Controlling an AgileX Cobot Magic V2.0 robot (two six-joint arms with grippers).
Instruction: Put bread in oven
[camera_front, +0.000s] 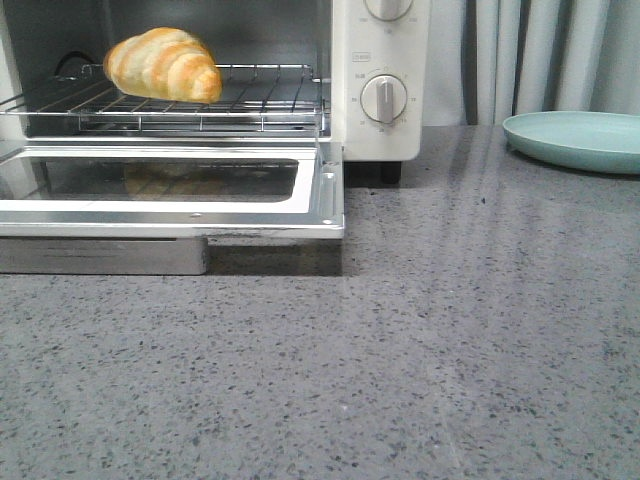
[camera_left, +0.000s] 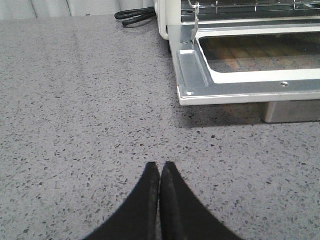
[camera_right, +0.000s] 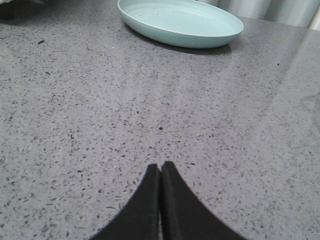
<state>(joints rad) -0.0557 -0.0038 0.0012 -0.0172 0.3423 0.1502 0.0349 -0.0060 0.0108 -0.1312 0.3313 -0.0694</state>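
Observation:
The bread (camera_front: 165, 64), a golden-orange roll with pale stripes, lies on the wire rack (camera_front: 270, 95) inside the cream-white oven (camera_front: 380, 130). The oven's glass door (camera_front: 170, 190) hangs open and flat; it also shows in the left wrist view (camera_left: 250, 85). My left gripper (camera_left: 160, 166) is shut and empty, low over the grey counter, short of the door's corner. My right gripper (camera_right: 160, 166) is shut and empty over bare counter, well short of the plate. Neither gripper shows in the front view.
A round pale teal plate (camera_front: 575, 140) sits empty at the back right, also in the right wrist view (camera_right: 180, 22). A black power cord (camera_left: 135, 15) lies beside the oven. Pale curtains hang behind the speckled grey counter (camera_front: 400, 350).

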